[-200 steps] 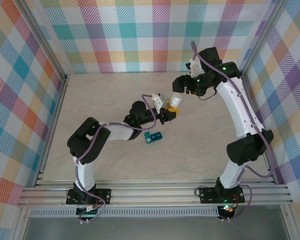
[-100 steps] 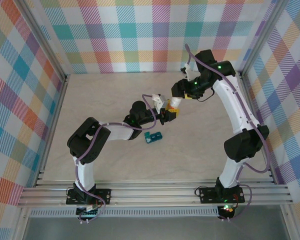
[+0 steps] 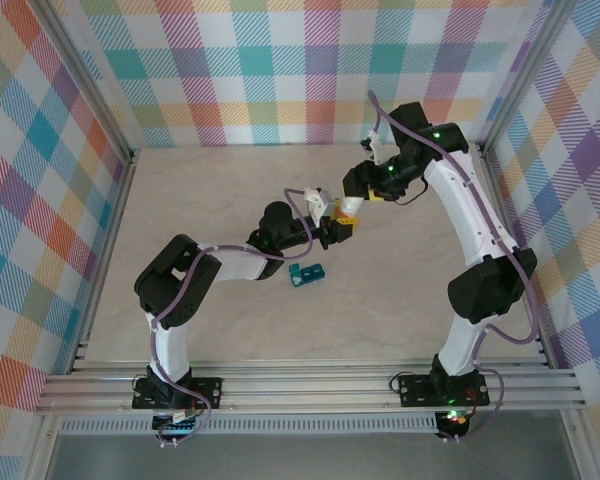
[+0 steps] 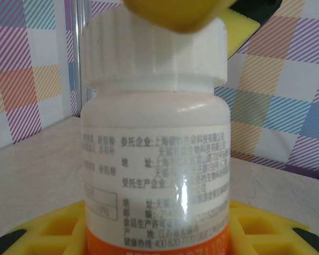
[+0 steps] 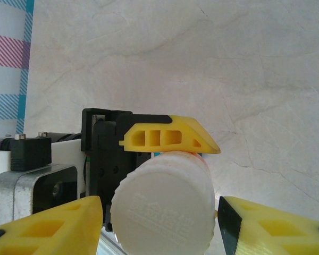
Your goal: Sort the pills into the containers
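Note:
A white pill bottle (image 3: 348, 209) with an orange band is held above the table, my left gripper (image 3: 342, 229) shut on its lower body (image 4: 154, 149); yellow fingers (image 4: 37, 234) flank it. My right gripper (image 3: 353, 199) comes from the far side, its jaws closing on the ribbed white cap (image 5: 162, 207), one finger (image 5: 48, 228) on each side. The containers (image 3: 306, 273), a small teal strip, lie on the table just below and left of the bottle. The pills are out of view.
The beige table (image 3: 220, 190) is walled by checked panels, with metal rails along the near edge (image 3: 310, 385). Both arms meet over the middle of the table.
My right gripper has come down onto the bottle's top and its jaws have narrowed round the cap. The left arm and the bottle have stayed put.

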